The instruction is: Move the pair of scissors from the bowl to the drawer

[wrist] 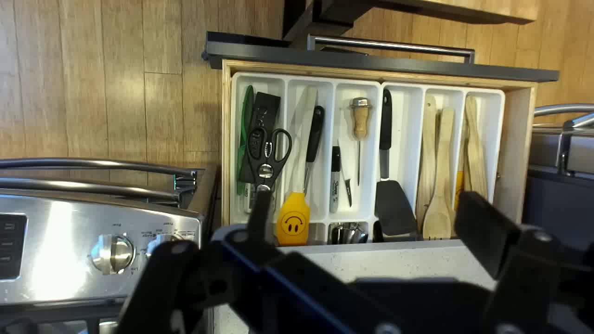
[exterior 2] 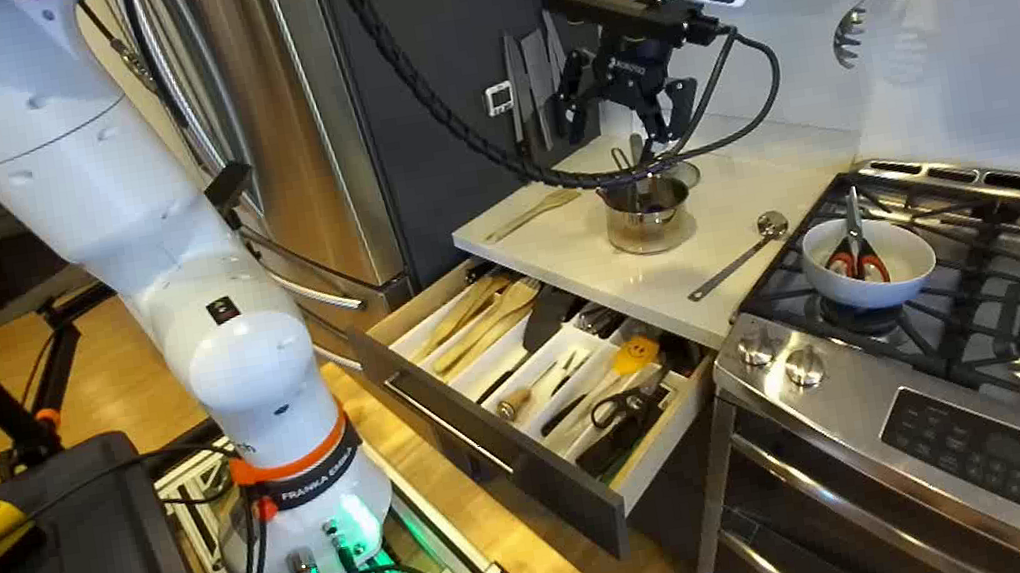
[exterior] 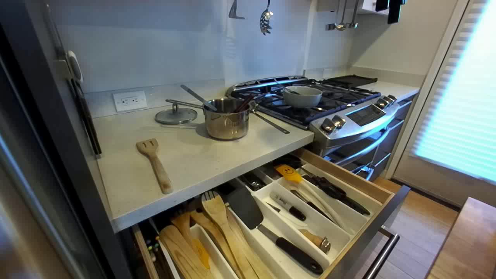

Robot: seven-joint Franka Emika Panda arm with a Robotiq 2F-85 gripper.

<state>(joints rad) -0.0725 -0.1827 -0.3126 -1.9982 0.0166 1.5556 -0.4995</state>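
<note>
in an exterior view, i see the scissors (exterior 2: 855, 243) in the bowl (exterior 2: 908, 279) at right. far off at top middle, my fingers (exterior 2: 681, 104) point down, wide apart. my arm (exterior 2: 195, 273) stands at left.

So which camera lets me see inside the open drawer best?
The wrist view: it looks down into the drawer, so the compartments show clearly, though the gripper hides some. Both exterior views show it at a slant: in an exterior view the picture crops its wooden utensils; in an exterior view its yellow spatula looks smaller.
</note>
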